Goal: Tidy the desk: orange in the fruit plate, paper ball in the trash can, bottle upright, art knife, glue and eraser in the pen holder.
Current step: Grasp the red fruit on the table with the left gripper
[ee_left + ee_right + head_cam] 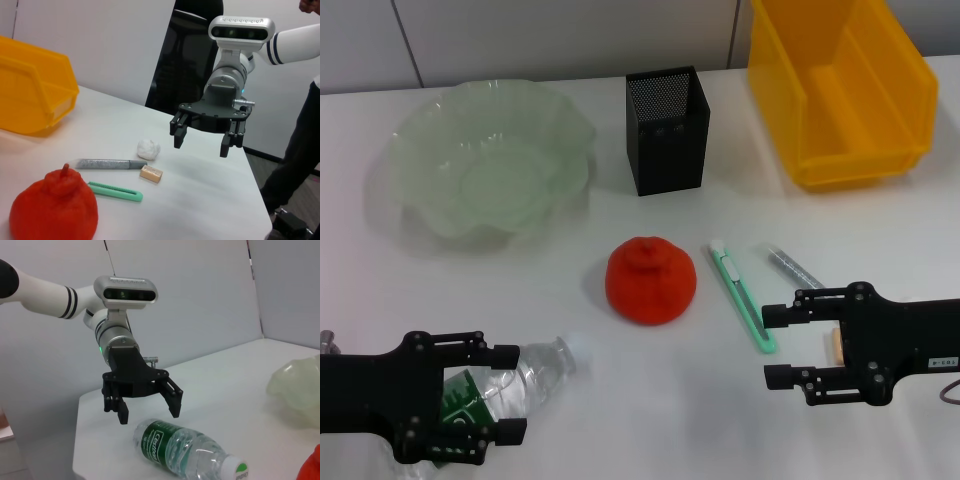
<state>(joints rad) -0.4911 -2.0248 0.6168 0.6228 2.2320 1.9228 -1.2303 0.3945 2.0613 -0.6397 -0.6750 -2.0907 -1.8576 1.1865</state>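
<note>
The white desk (620,400) stands against a pale panelled wall. The left gripper (505,392) hangs spread over the bottle (515,385), which lies on its side near the front edge. The right gripper (772,345) hovers, also spread, above the eraser (836,345), beside the green art knife (743,296) and glue (794,267). The orange (651,280) sits mid-desk, before the black pen holder (666,130).
</note>
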